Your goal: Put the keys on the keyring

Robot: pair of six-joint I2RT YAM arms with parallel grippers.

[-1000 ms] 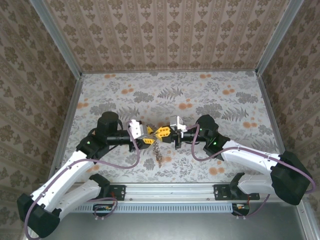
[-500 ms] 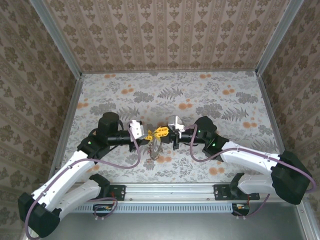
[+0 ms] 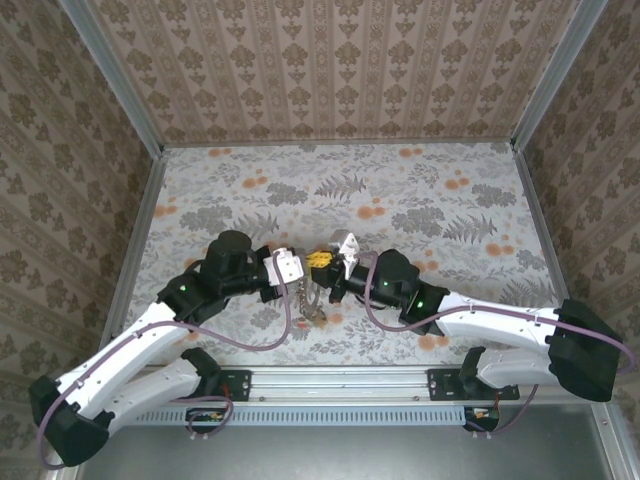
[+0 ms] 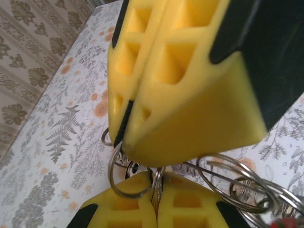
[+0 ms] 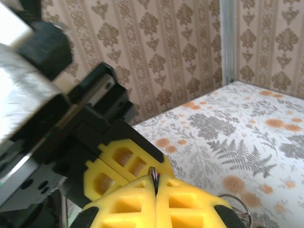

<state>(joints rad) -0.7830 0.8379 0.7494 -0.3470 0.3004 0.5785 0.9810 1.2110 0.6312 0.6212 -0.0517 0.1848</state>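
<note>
Grip: left gripper (image 4: 125,142) and right gripper (image 5: 155,187), fingers pressed together, each pinch the thin keyring (image 4: 113,178), tip to tip above the table (image 3: 450,200) | Keys (image 3: 315,302): dangle beneath | Advice: hold the ring steady, twist gently, avoid slipping.

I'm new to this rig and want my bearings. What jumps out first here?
At mid-table the left gripper and right gripper meet tip to tip, their yellow fingers shut on the same thin keyring. Below them a bunch of keys dangles over the floral table.
</note>
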